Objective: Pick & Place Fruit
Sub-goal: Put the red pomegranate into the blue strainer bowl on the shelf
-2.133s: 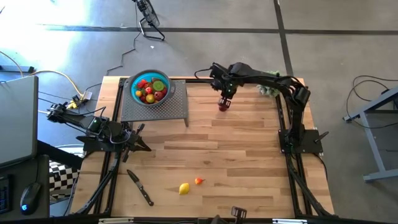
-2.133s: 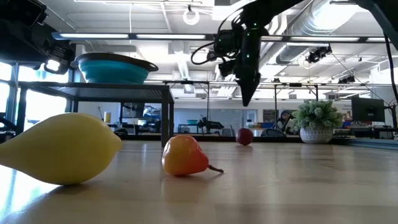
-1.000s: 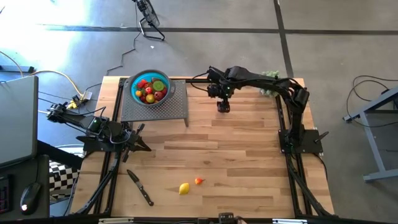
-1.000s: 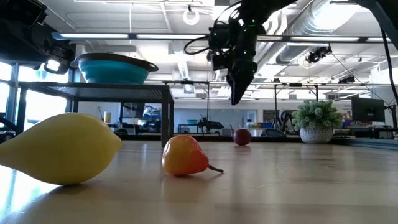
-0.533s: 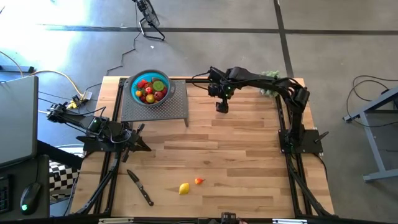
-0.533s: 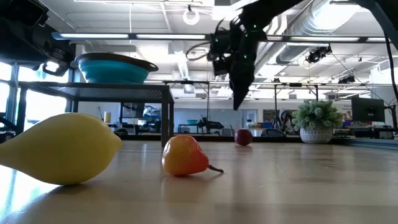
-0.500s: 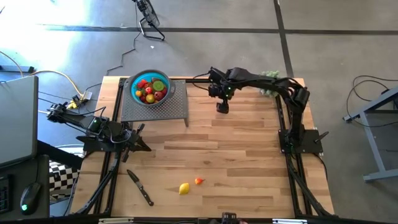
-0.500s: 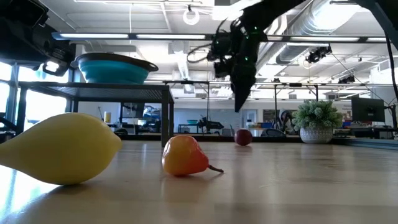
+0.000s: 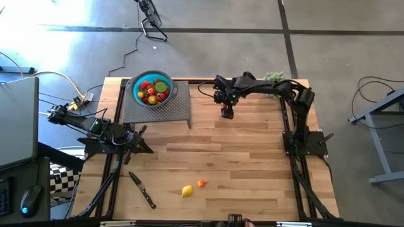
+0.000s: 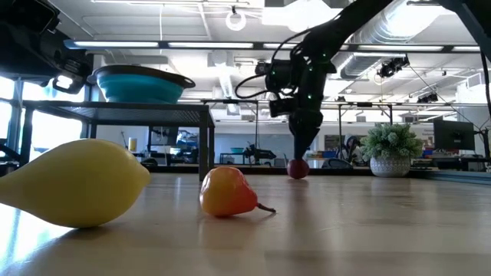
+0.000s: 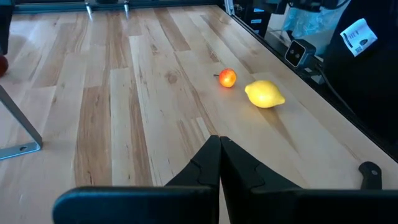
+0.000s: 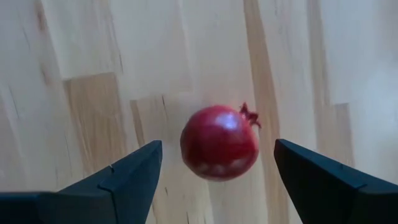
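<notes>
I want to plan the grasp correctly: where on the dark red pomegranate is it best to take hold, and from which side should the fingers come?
Probably from straight above, closing on the widest middle of the pomegranate. It is a round ball lying free on the table, with its small crown pointing sideways, so avoid that tip. The right gripper already hangs over it, fingers open on both sides.

Light is bright and even across the pale wood table (image 9: 252,157), with ceiling strip lights glowing in the room behind and a bluish glare on the floor at far left. In the low view the near yellow fruit (image 10: 73,182) is soft and out of focus. The pomegranate (image 12: 219,142) looks slightly blurred and carries a small white highlight.
</notes>
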Robot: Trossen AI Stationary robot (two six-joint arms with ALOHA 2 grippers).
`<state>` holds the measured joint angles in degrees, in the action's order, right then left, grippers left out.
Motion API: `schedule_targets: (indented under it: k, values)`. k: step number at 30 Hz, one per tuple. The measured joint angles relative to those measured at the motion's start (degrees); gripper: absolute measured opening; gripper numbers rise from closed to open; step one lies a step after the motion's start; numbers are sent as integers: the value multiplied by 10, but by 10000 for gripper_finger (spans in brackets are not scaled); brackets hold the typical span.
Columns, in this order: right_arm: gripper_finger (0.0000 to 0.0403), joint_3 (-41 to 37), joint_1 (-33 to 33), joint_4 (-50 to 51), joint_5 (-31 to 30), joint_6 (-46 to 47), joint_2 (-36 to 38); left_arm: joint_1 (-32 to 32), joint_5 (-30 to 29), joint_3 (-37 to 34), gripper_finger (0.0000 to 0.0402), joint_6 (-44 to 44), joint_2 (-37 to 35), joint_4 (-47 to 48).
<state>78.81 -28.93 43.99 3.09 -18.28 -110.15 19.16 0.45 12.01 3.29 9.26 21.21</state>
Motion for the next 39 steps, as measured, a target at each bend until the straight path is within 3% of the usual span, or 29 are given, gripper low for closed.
schedule_targets:
  k: [19,39]
  values:
    - [303,-55,0,-65,4,0,0,0,0,0,0,0,0,0]
    - [294,-56,-1,-70,-6,4,0,0,0,0,0,0,0,0]
